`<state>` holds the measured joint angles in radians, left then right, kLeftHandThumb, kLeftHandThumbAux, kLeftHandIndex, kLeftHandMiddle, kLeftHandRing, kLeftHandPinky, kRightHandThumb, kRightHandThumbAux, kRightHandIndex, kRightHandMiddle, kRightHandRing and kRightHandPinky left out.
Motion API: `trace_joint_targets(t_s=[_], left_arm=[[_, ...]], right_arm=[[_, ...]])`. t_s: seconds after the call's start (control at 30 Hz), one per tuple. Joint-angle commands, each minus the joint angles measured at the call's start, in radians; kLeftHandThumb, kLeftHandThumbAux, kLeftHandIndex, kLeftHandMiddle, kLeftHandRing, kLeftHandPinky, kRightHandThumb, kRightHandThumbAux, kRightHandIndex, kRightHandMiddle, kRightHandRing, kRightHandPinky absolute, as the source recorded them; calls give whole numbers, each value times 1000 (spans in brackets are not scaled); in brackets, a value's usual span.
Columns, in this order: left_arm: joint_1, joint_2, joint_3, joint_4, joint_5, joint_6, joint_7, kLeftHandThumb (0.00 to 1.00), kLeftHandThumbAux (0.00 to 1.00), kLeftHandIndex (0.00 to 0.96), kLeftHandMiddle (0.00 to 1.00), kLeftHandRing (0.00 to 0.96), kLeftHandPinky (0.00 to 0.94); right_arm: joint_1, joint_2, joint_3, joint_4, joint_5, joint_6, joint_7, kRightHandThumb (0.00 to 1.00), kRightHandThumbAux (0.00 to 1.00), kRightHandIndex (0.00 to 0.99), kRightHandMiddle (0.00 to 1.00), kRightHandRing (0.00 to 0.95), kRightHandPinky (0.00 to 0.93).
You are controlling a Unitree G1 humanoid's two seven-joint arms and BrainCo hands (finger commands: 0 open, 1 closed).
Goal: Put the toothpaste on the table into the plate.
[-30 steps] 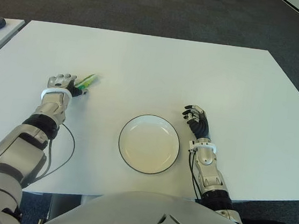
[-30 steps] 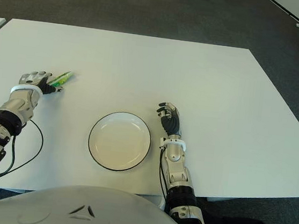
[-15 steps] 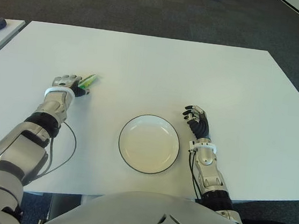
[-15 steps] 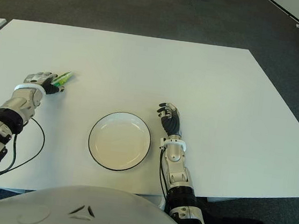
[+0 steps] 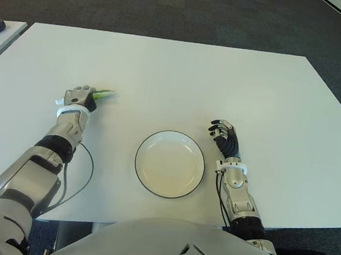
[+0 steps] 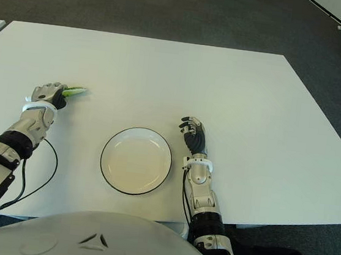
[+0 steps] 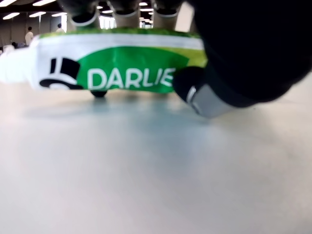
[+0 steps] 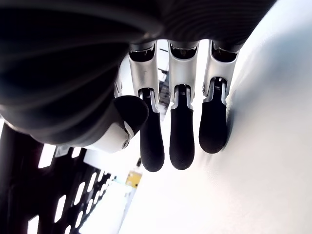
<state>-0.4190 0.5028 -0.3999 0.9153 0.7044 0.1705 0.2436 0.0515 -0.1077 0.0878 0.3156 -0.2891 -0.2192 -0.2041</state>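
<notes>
A: At the left of the frame, a little above the middle, what is the left hand (image 5: 79, 97) doing?

B: It sits on the white table (image 5: 183, 73) with its fingers (image 7: 165, 6) curled over the toothpaste (image 5: 103, 94). The green and white tube pokes out from the hand toward the right of the frame. In the left wrist view the fingers come down over the top of the tube and the thumb presses its near side, so the hand is closed around it.

A: Is the tube off the table?

B: I cannot tell for certain. In the wrist view its lower edge shows just above the tabletop with a shadow beneath, but whether it touches is not clear.

A: And the plate (image 5: 199, 155)?

B: A round white plate with a dark rim, in the lower middle of the frame, well apart from the toothpaste, which lies to its upper left. Nothing lies in it.

A: The right hand (image 5: 225, 137)?

B: It shows just to the right of the plate, near its upper right rim. In the right wrist view its fingers (image 8: 182, 141) hang loosely bent, side by side, with the thumb apart from them, gripping nothing.

A: Anything else on the table?

B: A black cable (image 5: 76, 178) loops on the tabletop beside the left forearm, at the lower left.
</notes>
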Motion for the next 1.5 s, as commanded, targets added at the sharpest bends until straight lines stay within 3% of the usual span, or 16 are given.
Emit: trace_joint_targets(t_s=[0.03, 0.17, 0.43, 1.5], left_arm=[[43, -37, -1, 4, -28, -22, -9, 715, 703, 443, 814, 801, 825], [49, -37, 2, -12, -31, -20, -9, 715, 705, 443, 833, 818, 831], [59, -35, 9, -36, -32, -12, -21, 716, 706, 442, 843, 829, 828], [77, -38, 41, -87, -54, -3, -31, 720, 706, 443, 861, 853, 859]], right_arm=[[8, -8, -4, 12, 3, 1, 6, 827, 701, 357, 506, 514, 496], [7, -9, -3, 14, 3, -1, 6, 827, 701, 358, 504, 513, 465], [6, -11, -3, 15, 4, -3, 5, 827, 701, 359, 500, 511, 510], [5, -11, -4, 7, 2, 15, 5, 826, 701, 353, 519, 513, 466]])
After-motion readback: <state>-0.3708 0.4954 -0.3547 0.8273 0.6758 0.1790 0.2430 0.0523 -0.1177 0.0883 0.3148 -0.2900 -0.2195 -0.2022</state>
